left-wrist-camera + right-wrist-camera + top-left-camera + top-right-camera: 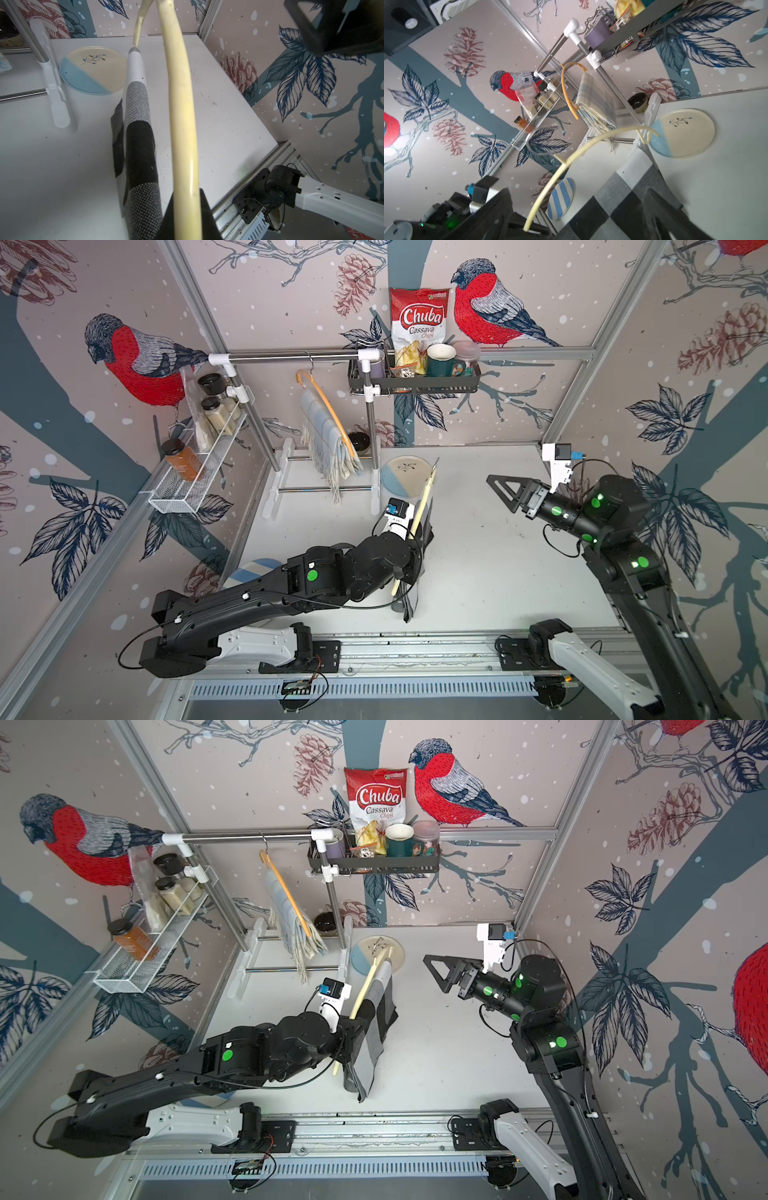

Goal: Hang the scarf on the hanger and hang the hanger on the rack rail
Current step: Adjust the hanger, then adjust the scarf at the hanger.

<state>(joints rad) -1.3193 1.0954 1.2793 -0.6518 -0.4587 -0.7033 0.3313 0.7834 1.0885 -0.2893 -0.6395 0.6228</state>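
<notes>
A grey, black and white checked scarf (374, 1040) (139, 145) (623, 199) is draped over the lower bar of a cream hanger (422, 506) (365, 986) (182, 116) (571, 158). The hanger is held tilted above the table's middle. My left gripper (353, 1027) (186, 207) is shut on the hanger's cream arm, with a black finger on each side of it. My right gripper (503, 489) (440, 973) (577, 218) is open, to the right of the scarf and apart from it, with nothing between its fingers.
An orange hanger with a pale blue scarf (328, 435) hangs from the steel rail (291, 358). A cream-and-blue plate (405, 481) lies behind the held hanger. A striped plate (253, 568) sits by the left arm. A black basket (415, 383) and a wire shelf (195, 485) line the walls.
</notes>
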